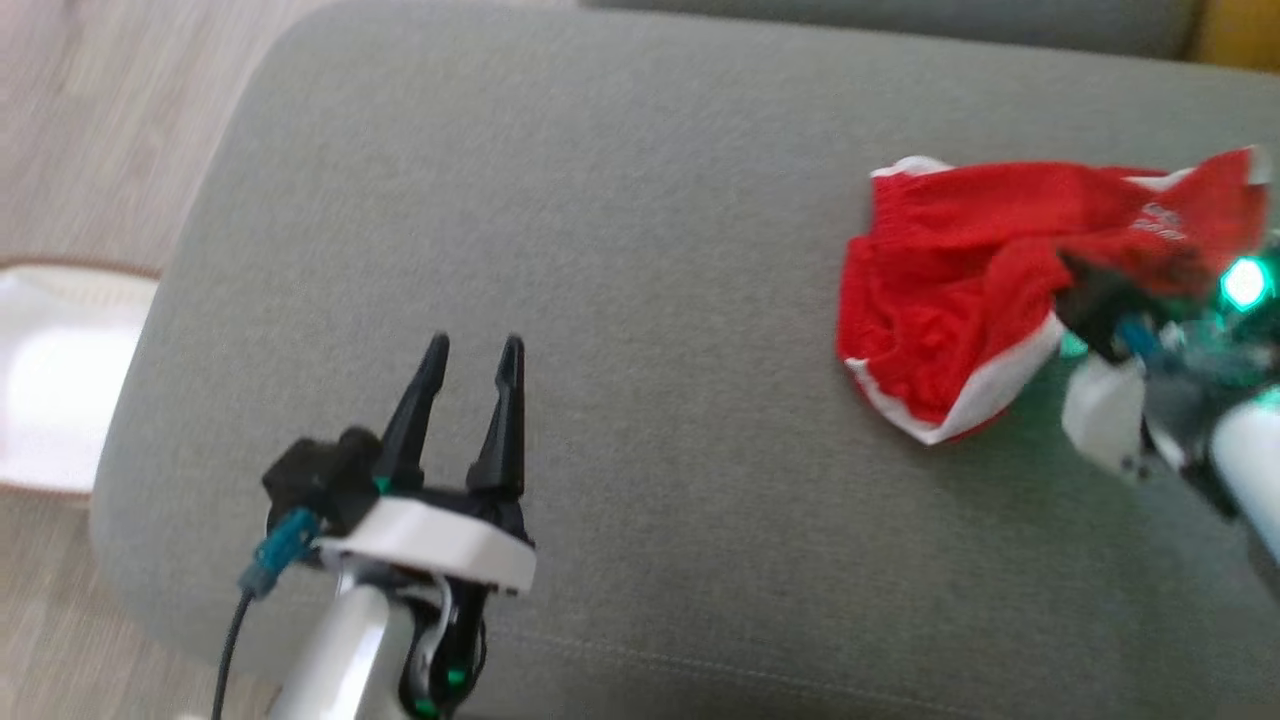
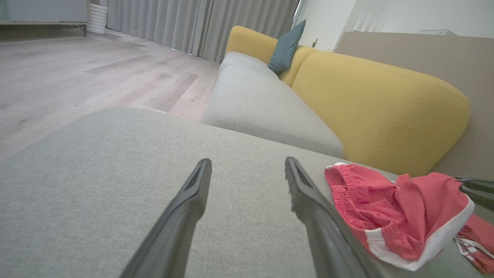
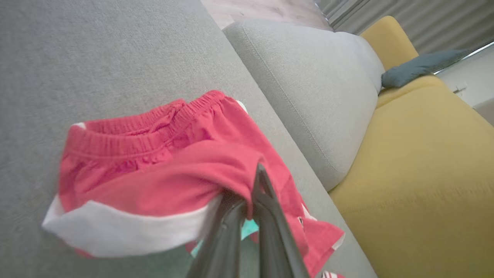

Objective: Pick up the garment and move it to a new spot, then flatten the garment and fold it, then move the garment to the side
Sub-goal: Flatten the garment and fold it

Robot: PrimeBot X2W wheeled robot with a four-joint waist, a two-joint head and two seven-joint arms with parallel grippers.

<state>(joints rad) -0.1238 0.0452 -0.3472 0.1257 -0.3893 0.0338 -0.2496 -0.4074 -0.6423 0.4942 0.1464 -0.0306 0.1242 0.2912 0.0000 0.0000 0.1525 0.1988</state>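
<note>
Grey seat cushion stretches under both arms, with a yellow sofa back behind it. I have the garment, red shorts with white trim, bunched on the cushion's right side, and the right jaws are pinched together on a fold of red cloth near the white hem. The left jaws stand apart over bare cushion, well clear of the shorts. To do this cleanly, I judge I should lift straight up until the whole garment hangs free before travelling, since a single pinch lets the rest drag and twist. Setting it down toward the open middle would leave the left jaws room to help flatten it. White print sits on the red near the grip, too blurred for me to read.
</note>
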